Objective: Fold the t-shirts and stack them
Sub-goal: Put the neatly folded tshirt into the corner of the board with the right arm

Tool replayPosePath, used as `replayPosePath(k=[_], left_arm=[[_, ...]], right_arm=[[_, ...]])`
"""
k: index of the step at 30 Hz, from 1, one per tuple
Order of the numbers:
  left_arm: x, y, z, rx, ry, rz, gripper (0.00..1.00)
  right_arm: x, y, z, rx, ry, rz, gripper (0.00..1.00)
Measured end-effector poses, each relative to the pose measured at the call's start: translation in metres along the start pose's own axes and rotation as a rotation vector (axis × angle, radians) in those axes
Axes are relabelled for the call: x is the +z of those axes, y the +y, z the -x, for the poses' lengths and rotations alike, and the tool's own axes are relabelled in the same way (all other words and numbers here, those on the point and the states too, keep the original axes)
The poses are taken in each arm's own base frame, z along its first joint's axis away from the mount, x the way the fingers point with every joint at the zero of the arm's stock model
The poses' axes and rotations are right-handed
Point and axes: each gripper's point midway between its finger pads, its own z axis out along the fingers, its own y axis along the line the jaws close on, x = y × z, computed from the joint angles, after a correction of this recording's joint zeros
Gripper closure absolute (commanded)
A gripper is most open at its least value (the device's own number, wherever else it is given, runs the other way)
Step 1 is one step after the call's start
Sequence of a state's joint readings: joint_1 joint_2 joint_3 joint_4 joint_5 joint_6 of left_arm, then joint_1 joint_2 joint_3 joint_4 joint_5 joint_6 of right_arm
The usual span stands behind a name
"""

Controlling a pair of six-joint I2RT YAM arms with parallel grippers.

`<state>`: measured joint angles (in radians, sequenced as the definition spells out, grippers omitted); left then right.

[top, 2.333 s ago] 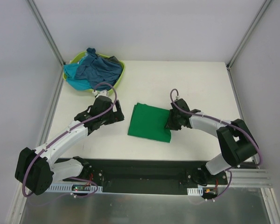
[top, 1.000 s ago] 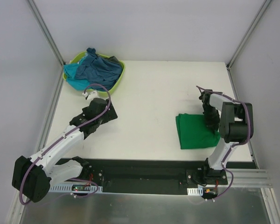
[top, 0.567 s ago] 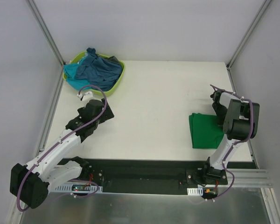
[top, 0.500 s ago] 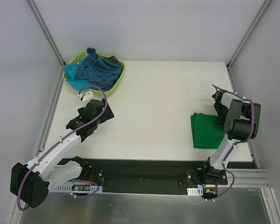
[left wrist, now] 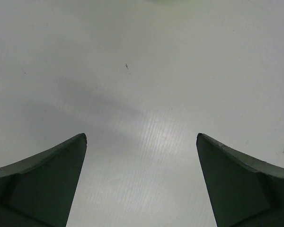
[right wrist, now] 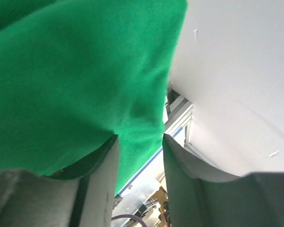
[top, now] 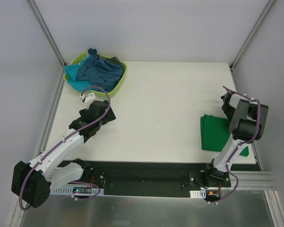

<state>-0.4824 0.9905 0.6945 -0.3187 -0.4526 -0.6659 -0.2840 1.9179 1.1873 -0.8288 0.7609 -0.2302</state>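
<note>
The bright green t-shirt [top: 214, 133] lies folded at the table's right edge, and all of it is just inside that edge. My right gripper [top: 228, 116] is opening at the shirt's edge; in the right wrist view the green cloth [right wrist: 75, 71] runs between the two fingers of the gripper [right wrist: 140, 142]. My left gripper [top: 108, 113] is open and empty over bare table at the left, as the left wrist view [left wrist: 141, 137] shows. The dusty blue t-shirt [top: 102, 71], the turquoise one [top: 75, 78] and a dark grey one [top: 116, 61] lie crumpled in the basket.
The lime-green plastic basket [top: 124, 72] stands at the back left corner. Metal frame posts [top: 47, 33] rise at both back corners. The table's right edge and a rail [right wrist: 177, 118] lie right beside the right gripper.
My right gripper has dragged the green t-shirt from the table's middle to its right edge, where all of it now lies on the table. My left arm has pulled back a little to the left.
</note>
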Motion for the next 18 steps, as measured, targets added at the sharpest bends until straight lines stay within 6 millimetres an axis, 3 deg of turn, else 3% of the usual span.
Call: replayPosePath(k=[8,9,10,13,16,18], left_arm=[[0.001,0.0,-0.002,0.003,0.01,0.0,0.01],[0.001,-0.002,-0.003,0.002,0.013,-0.007,0.01],[0.0,-0.003,-0.003,0.001,0.017,-0.018,0.01],[-0.004,-0.009,-0.005,-0.002,0.031,-0.053,0.01],[-0.009,-0.016,-0.006,-0.008,0.047,-0.101,0.01],[-0.015,-0.021,-0.005,-0.016,0.05,-0.136,0.01]], right_arm=[[-0.014,-0.009,0.008,0.04,-0.044,0.01,0.43],[-0.02,-0.01,0.009,0.052,-0.064,0.023,0.29],[-0.029,-0.012,0.011,0.075,-0.1,0.049,0.04],[-0.077,-0.019,0.022,0.17,-0.295,0.177,0.04],[-0.146,-0.02,0.03,0.282,-0.592,0.427,0.04],[-0.203,-0.014,0.022,0.333,-0.861,0.675,0.04]])
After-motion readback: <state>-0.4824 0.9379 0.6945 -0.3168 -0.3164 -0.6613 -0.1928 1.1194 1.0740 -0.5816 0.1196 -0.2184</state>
